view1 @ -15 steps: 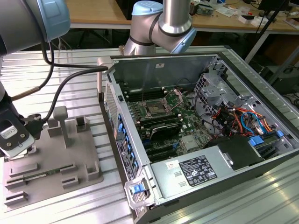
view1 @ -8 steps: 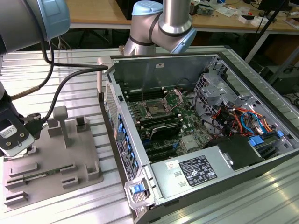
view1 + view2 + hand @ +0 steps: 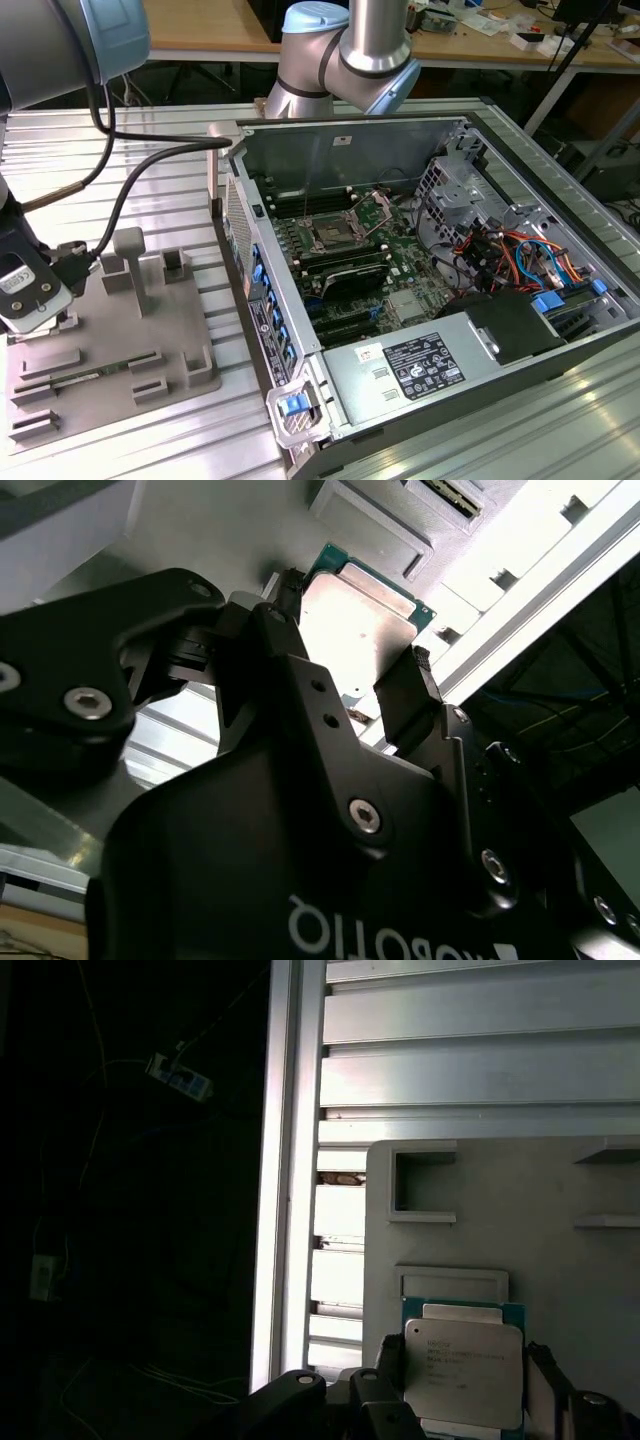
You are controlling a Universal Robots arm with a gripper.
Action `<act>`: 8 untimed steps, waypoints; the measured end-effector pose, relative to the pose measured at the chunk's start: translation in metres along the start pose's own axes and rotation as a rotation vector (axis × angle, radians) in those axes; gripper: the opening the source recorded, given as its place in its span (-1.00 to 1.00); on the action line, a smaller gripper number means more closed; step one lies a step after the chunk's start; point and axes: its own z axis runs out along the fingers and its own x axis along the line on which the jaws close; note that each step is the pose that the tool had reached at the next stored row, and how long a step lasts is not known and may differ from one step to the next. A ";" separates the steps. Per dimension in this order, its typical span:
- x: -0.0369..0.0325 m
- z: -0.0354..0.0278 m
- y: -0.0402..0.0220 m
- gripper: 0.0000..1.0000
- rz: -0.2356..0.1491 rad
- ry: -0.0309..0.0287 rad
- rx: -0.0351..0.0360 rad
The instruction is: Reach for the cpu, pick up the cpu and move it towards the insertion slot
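The cpu (image 3: 465,1375) is a pale silver square chip with a green rim, lying just over the grey plastic plate (image 3: 540,1190). In both wrist views my gripper (image 3: 463,1365) has one black finger (image 3: 285,615) on each side of the cpu (image 3: 360,620), pressed against its edges. In the exterior view the gripper (image 3: 38,318) hangs low over the far-left part of the plate (image 3: 110,340), at that view's left. The insertion slot (image 3: 330,235), a metal-framed socket with a dark centre, lies on the motherboard inside the open computer case, far from the gripper.
The plate carries raised blocks (image 3: 128,262) and small recesses. The open computer case (image 3: 440,250) stands at the exterior view's right, with metal walls, a drive cage and bundled cables (image 3: 500,255). The arm's black cable (image 3: 150,170) hangs between plate and case. Ribbed aluminium table (image 3: 470,1050) lies beneath.
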 end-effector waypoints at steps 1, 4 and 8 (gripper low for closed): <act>0.0000 -0.0004 0.0000 0.09 0.000 0.0000 0.0001; 0.0000 -0.0015 0.0000 0.09 0.000 0.0001 0.0001; 0.0000 -0.0037 0.0002 0.09 0.000 0.0000 0.0001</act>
